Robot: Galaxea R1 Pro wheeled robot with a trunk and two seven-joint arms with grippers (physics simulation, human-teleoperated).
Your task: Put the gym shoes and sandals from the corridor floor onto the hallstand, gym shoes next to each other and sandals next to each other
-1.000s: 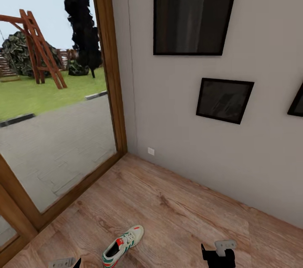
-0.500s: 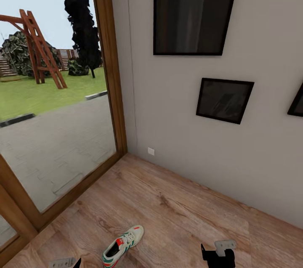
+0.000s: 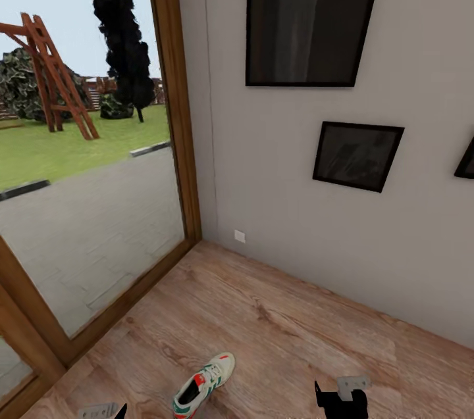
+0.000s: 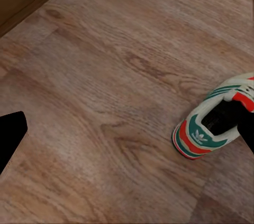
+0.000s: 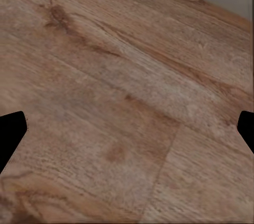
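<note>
Approach step, judging by the layout: one gym shoe (image 3: 204, 385) lay on the corridor floor (image 3: 276, 314), near the left gripper (image 4: 127, 134), both it and the right gripper (image 5: 127, 129) spread, empty. Next: turning and shifting the base.

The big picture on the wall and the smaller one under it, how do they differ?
The big picture is tall and upright, reaching past the head view's top edge; the smaller picture is wider than tall and shows whole. The big picture hangs higher and nearer the glass door; the smaller picture hangs lower and further from it. Both have black frames, dark panes, and hang on the same pale wall.
</note>
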